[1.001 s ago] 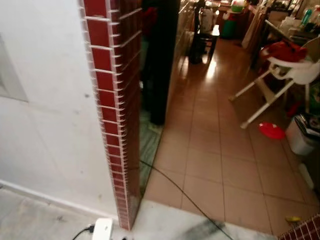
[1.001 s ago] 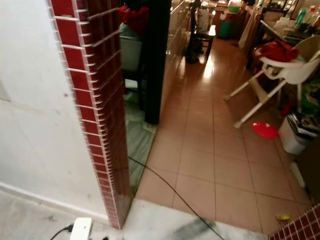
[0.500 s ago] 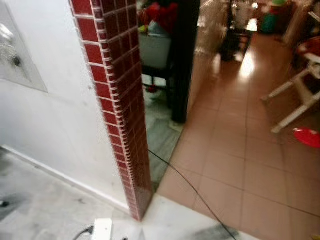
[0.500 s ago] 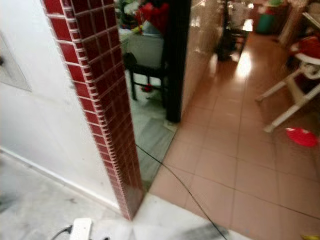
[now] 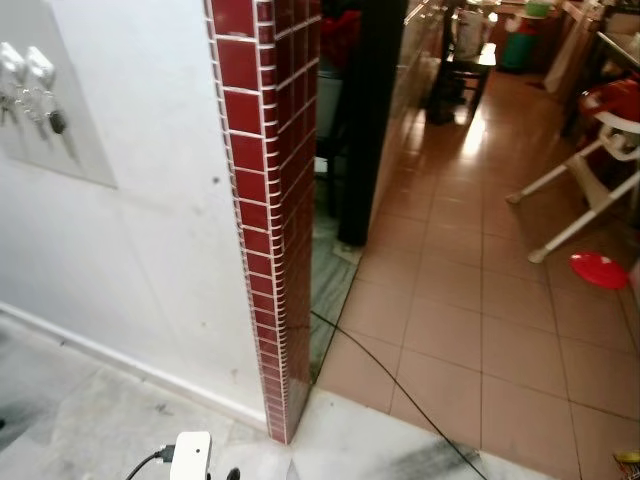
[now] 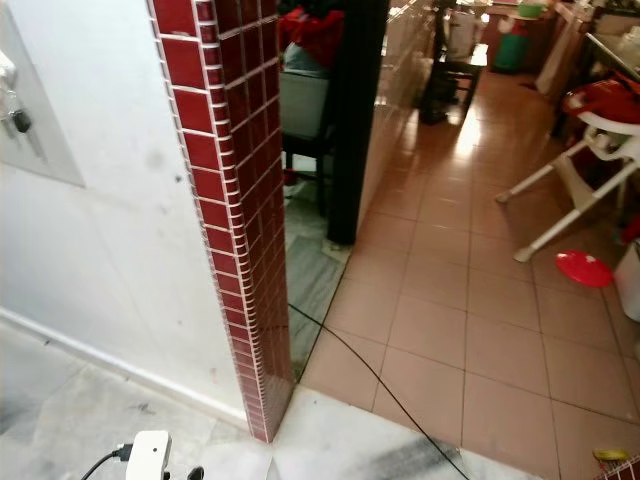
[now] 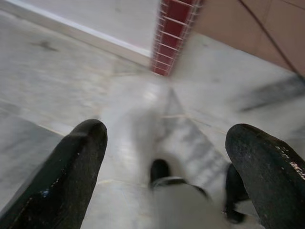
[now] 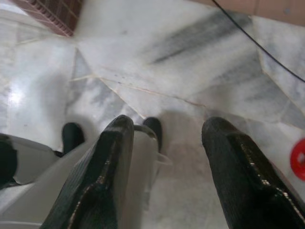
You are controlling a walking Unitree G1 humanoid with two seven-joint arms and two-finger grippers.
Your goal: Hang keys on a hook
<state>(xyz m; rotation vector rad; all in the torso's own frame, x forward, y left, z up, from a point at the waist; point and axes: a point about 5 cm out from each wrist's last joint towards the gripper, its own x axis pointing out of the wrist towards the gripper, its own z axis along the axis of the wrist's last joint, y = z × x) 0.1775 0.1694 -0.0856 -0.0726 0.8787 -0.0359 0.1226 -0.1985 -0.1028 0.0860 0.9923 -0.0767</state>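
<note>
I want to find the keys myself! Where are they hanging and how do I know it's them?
Start at the red tiled pillar and move along the white wall to its left, up to a pale grey panel. Near the top of that panel hang the keys, small dark shapes dangling under shiny silver hooks, the only things hanging on that wall.

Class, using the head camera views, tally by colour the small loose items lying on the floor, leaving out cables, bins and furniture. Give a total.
Red: 1, the round flat red disc
White: 1, the small white plug box
Yellow: 1, the small yellow item, too small to identify
Total: 3
</note>
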